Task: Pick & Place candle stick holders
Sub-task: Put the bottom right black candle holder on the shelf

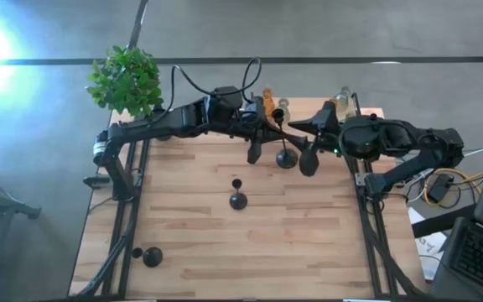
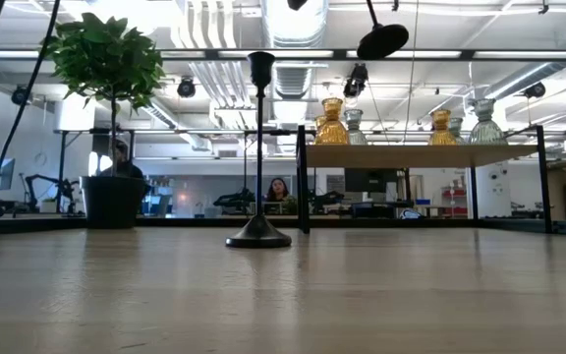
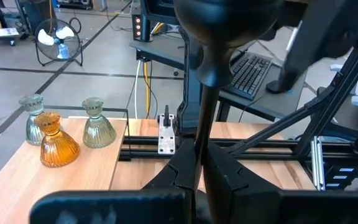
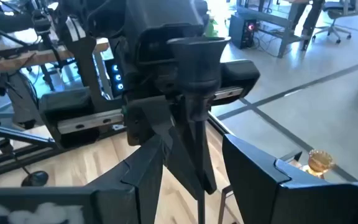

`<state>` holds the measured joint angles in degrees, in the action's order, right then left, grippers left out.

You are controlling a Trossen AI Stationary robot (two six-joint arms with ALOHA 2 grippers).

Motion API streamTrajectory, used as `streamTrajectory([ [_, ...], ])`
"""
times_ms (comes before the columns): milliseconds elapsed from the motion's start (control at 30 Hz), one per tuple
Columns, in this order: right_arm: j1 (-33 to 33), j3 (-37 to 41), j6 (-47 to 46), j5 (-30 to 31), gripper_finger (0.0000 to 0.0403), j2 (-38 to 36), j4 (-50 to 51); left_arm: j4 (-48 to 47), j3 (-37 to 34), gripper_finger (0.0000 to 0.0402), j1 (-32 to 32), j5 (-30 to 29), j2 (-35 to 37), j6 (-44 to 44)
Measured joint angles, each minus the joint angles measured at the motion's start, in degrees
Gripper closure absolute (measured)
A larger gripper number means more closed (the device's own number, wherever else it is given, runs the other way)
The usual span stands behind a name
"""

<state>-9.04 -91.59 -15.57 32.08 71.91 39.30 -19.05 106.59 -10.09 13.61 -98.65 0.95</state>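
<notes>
Black holder (image 3: 205, 124) in left fingers (image 3: 178, 175).

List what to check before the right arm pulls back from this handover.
1. Left gripper shut on the held black holder at its stem: ok.
2. Right gripper open: ok.
3. Right gripper clear of the stem: not ok, its fingers straddle it.
4. Standing black holder on the table upright, apart from both arms: ok.
5. Corner black holder upright: ok.
6. Glass holders on the shelf upright: ok.
</notes>
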Motion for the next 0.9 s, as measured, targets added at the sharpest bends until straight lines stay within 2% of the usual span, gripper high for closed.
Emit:
streamTrajectory([
  [433,2.3,0.0,1.0,-0.9,0.0283,2.0,-2.3,0.1,0.0,0.0386,0.0,0.0,0.0,-0.3],
  [633,3.1,0.0,1.3,-1.1,0.0324,2.5,-2.7,0.1,0.0,0.0386,0.0,0.4,0.0,-0.5],
  [833,3.7,0.0,1.5,-1.3,0.0383,2.9,-2.7,0.0,0.0,0.0387,0.0,0.2,0.0,-0.6],
  [900,3.7,0.0,1.5,-1.2,0.0387,2.9,-2.7,0.0,0.0,0.0387,0.0,0.3,0.0,-0.7],
])
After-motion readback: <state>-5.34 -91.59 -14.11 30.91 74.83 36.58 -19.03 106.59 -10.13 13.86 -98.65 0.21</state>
